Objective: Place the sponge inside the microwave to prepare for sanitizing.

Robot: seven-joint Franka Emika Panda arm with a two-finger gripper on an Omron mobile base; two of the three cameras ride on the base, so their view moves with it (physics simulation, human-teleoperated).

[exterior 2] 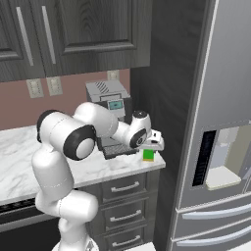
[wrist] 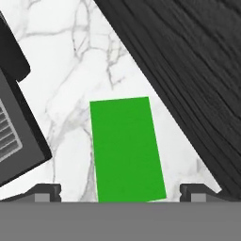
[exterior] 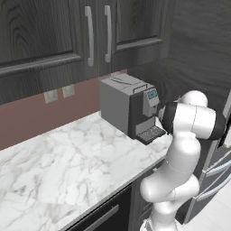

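Sponge (wrist: 127,149), a small flat rectangular block with a bright green top, lies flat on the white marble surface (wrist: 70,70), squeezed between the grey box-shaped coffee machine (exterior 2: 109,105) and the dark wood-grain wall panel (wrist: 188,70). Above it hangs the white arm's gripper (wrist: 120,192), jaws spread wide and holding nothing, one finger to each side of the block. My worry is the narrow gap: coming straight down, a finger could catch the machine's drip tray or scrape the panel, or the jaws could close off-centre and skid the sponge away.
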